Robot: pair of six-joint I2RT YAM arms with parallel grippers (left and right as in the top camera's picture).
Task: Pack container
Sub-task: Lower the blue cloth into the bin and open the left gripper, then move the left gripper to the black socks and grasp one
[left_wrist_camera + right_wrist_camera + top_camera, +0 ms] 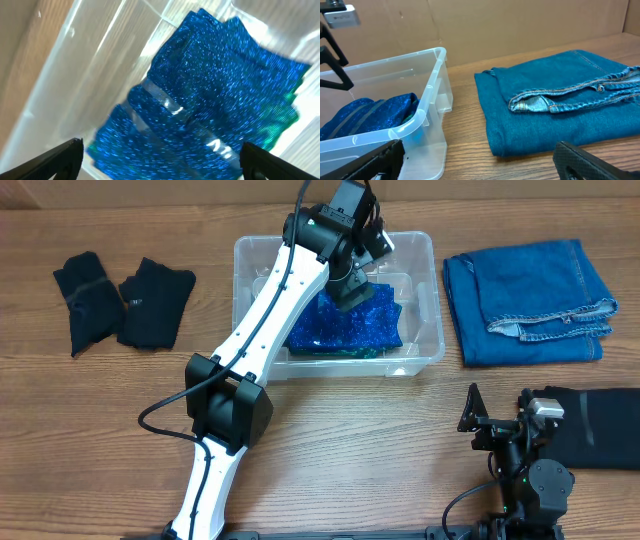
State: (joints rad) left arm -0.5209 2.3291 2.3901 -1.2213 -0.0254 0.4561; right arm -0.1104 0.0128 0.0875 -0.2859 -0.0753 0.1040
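The clear plastic container stands at the table's back centre, and its rim shows in the right wrist view. A folded sparkly blue cloth lies inside it and fills the left wrist view. My left gripper hangs open and empty well above that cloth, over the container; its fingertips point down at the cloth without touching it. My right gripper is open and empty near the front right of the table, and its fingers face the container and the jeans.
Folded blue jeans lie right of the container, also seen in the right wrist view. Two black socks lie at the back left. A dark folded garment lies at the right edge, beside my right arm.
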